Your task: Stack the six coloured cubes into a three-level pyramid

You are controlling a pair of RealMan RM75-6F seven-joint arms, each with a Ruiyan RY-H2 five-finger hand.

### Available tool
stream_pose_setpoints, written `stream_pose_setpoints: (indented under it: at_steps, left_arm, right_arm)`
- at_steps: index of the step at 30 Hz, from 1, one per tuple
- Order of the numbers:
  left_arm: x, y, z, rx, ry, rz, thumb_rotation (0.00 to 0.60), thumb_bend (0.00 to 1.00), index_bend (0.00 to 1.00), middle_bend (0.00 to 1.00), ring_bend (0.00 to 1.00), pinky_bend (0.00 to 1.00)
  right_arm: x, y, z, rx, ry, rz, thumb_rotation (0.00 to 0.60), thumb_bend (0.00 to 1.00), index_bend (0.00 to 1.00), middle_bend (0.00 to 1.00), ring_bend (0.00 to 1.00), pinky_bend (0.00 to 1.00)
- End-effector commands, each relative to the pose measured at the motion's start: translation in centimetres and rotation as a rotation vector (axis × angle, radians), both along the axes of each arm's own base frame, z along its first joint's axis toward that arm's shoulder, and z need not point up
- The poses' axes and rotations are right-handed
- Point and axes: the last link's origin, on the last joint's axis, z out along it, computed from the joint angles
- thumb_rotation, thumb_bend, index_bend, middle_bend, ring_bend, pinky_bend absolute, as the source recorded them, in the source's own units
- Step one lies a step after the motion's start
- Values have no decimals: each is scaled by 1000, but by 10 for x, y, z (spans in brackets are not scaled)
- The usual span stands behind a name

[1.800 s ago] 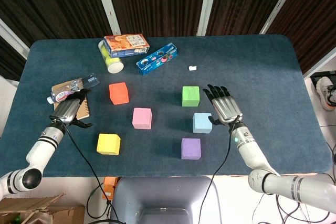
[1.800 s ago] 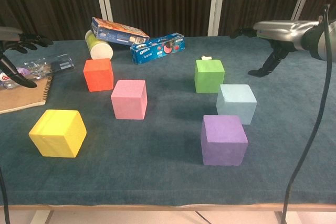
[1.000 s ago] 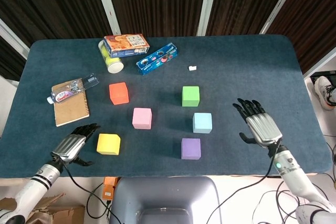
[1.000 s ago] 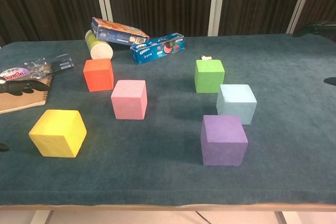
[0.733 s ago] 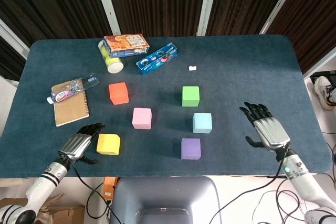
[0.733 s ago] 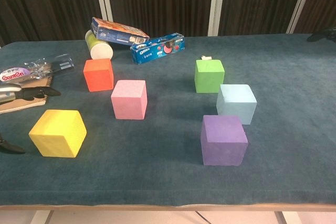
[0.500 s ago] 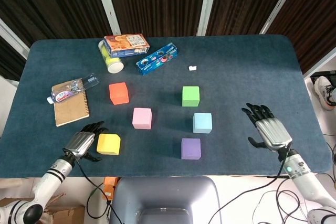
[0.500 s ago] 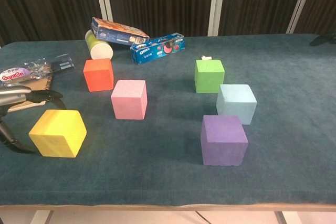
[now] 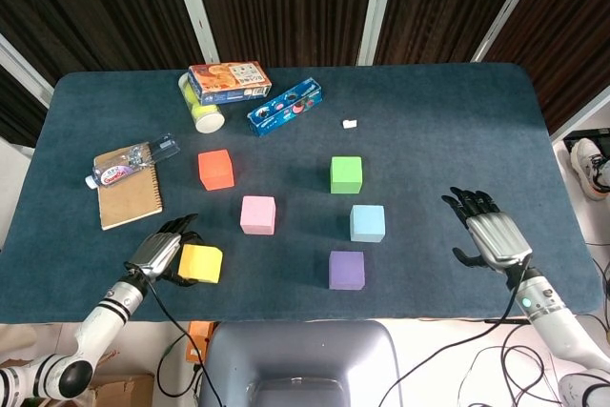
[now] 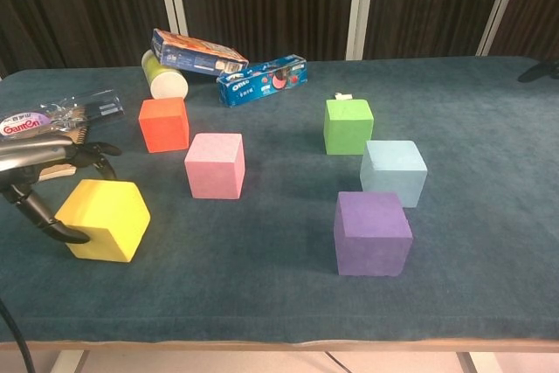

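One hand, the left hand [image 9: 160, 254], clasped around the yellow cube [image 9: 200, 263]; right hand [image 9: 493, 238] spread, empty.

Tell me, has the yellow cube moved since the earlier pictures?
Yes. The yellow cube has shifted slightly right, toward the purple cube, and turned a little, with the left hand against it.

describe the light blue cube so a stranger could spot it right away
On the dark blue table, look at the right-hand group of three cubes. The light blue cube sits in the middle of that group, between the green cube behind it and the purple cube in front. It is the palest of the three.
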Motion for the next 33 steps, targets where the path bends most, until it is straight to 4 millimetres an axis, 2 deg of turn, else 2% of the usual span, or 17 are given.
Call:
stream_pose_setpoints:
  at_steps: [1,6,14,25,33]
  left_arm:
    - [5,3,4,16,-21,4,600,123,477,15,0,84]
    - [9,18,19,65,8,17,600,124,477,16,0,84]
    - [23,60,32,91,-15,134,600,138,477,32,0,84]
    - [39,97,22,40,-35,208,600,143,478,34,0,84]
    - [43,109,11,35,-35,213,600,142,486,34,0,84]
  right_arm:
    - [-2,0,0,0,-3,-7,600,253,0,0,0,0]
    - [-4,-1,0,7,1,-13,600,253,0,0,0,0]
    - [-3,-5,-2,12,1,-13,600,252,0,0,0,0]
    - [1,-13,1,15,9,-20,600,252,0,0,0,0]
    - [0,-15,2,16,11,-27,600,253,0,0,0,0]
